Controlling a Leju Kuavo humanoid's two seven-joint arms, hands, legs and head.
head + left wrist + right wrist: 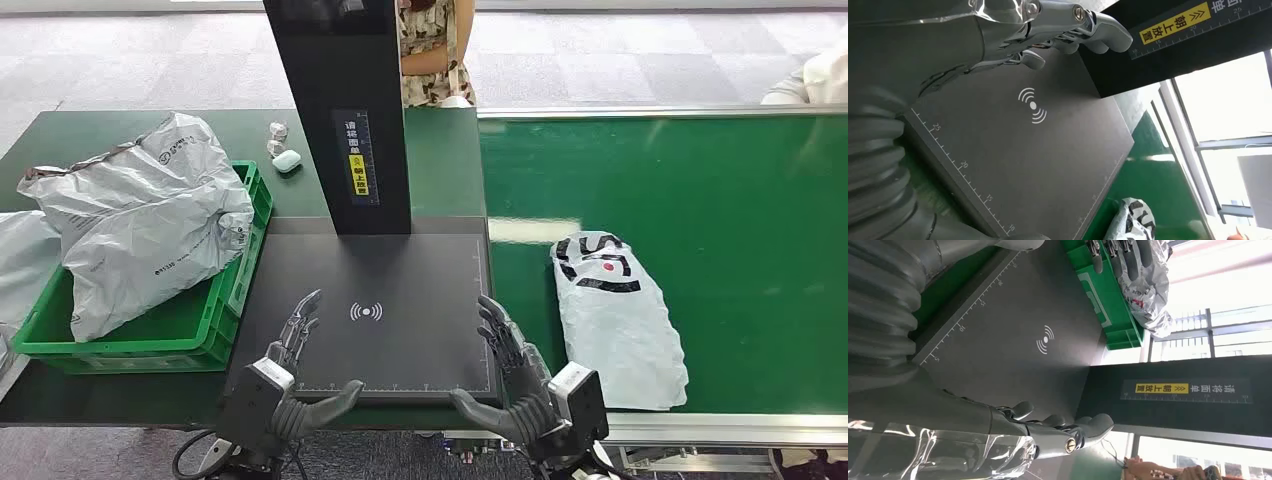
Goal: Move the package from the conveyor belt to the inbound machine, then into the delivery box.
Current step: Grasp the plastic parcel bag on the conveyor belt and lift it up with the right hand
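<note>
Head view: the left robot hand and right robot hand hover released, fingers apart, over the front edge of the inbound machine. The package lies on the conveyor belt; bagged parcels fill the delivery box.

Left wrist view: the left robot hand's fingers are spread above the scan plate.

Right wrist view: the right robot hand's fingers are likewise empty.

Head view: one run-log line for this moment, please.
left hand: open, over scan pad | right hand: open, at pad's edge | package: on conveyor belt, untouched | green crate: holds grey bags
</note>
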